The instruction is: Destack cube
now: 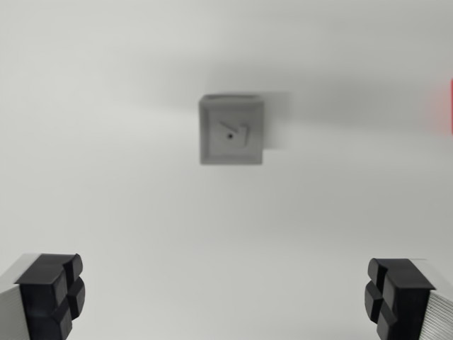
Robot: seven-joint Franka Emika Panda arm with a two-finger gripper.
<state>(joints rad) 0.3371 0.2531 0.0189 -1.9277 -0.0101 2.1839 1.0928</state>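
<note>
The hand point(226, 297) hangs spread wide and empty, its black fingertips point(53, 294) at the lower corners of the wrist view. The grey cube point(231, 131) sits above centre on the pale worktop point(127, 212), well apart from them; whether another lies beneath I cannot tell. A descent started off-centre could knock the cube sideways. Its top bears an embossed mark, no readable writing. A red sliver point(449, 106) shows at the right edge.

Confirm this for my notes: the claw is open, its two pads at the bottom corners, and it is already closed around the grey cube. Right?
Not quite. In the wrist view the claw is open, with its pads at the bottom corners, but it holds nothing: the grey cube sits apart, higher in the picture, on the white surface.
</note>
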